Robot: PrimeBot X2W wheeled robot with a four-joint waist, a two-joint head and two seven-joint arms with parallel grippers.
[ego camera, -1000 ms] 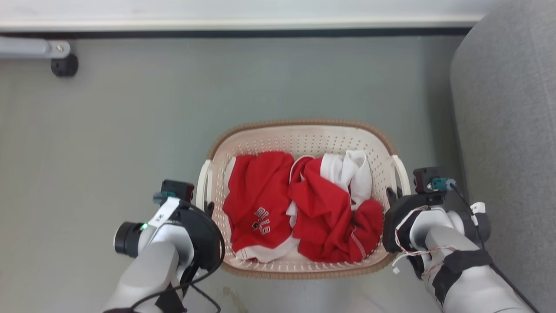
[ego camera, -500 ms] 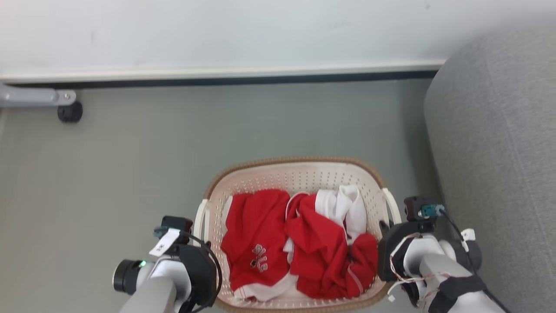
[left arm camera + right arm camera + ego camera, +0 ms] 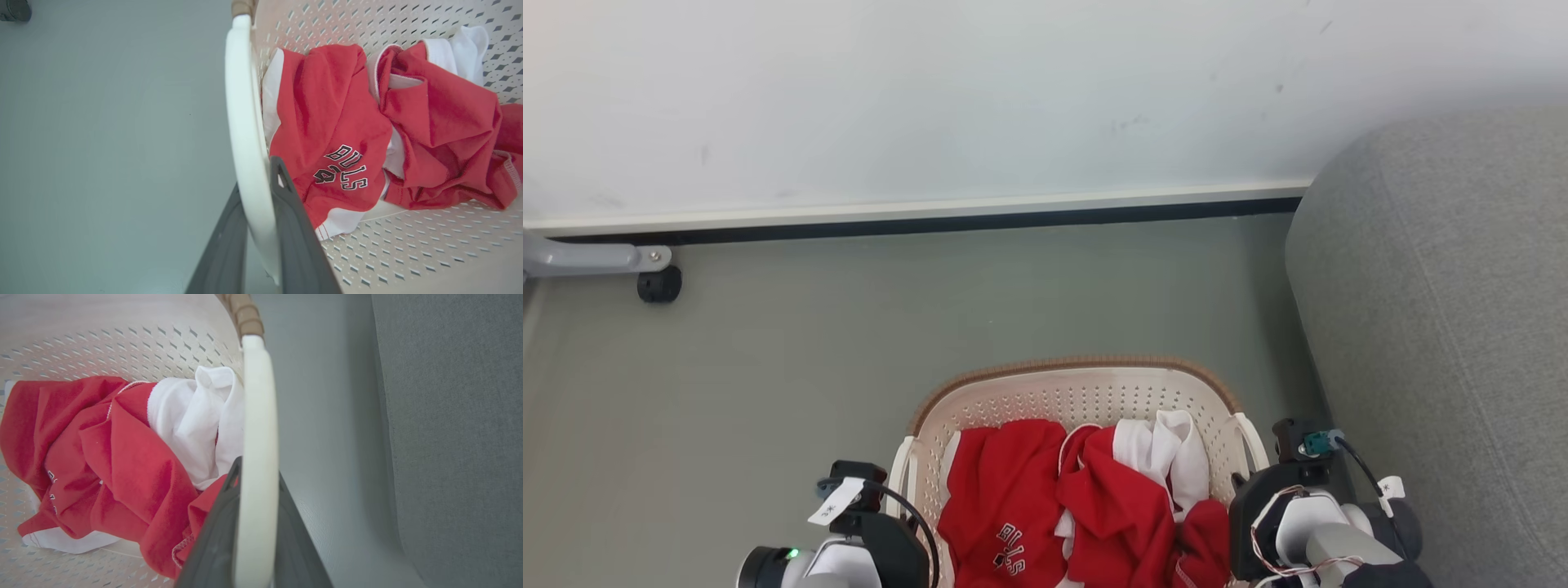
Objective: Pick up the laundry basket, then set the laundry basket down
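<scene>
Cream-white laundry basket lies at the right edge of the floor, beside the sofa. Left gripper and right gripper each clamp their fingers on a side handle. Grasp done; lift unconfirmed; set-down remains.

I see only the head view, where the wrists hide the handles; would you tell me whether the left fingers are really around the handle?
Observer: Yes; the left wrist view shows the left gripper with one finger on each side of the white left handle of the laundry basket.
Operator: Thank you, and the right side?
Observer: The right gripper likewise straddles the right handle, a finger on each side.
</scene>
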